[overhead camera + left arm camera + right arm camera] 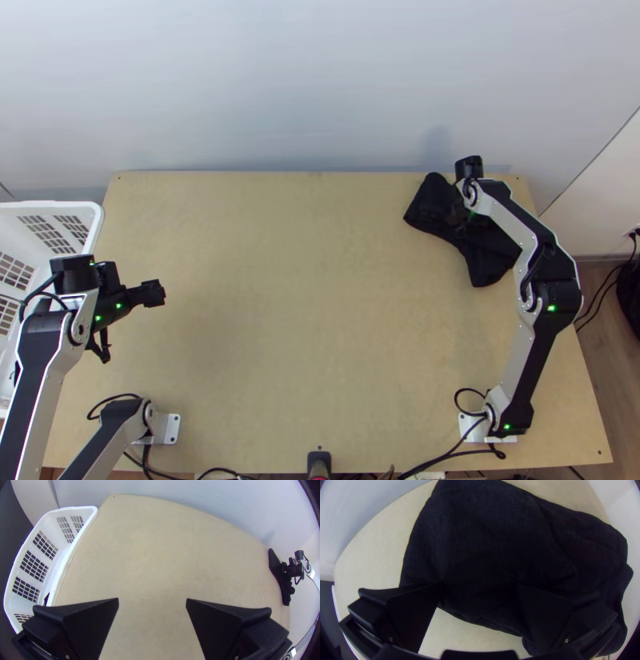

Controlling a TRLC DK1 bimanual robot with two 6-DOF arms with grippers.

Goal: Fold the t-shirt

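Top view: a bunched black cloth t-shirt is being borne by the light wooden table, far right corner. Left wrist view: the flat-fingered black left gripper is being held wide over the table's left side. Right wrist view: the matching right gripper is being held wide at the shirt; seemingly, spreading is being prepared, a pinch being called for.

You won't find any words, labels, numbers or signs you could read here, neither from above nor from either wrist.
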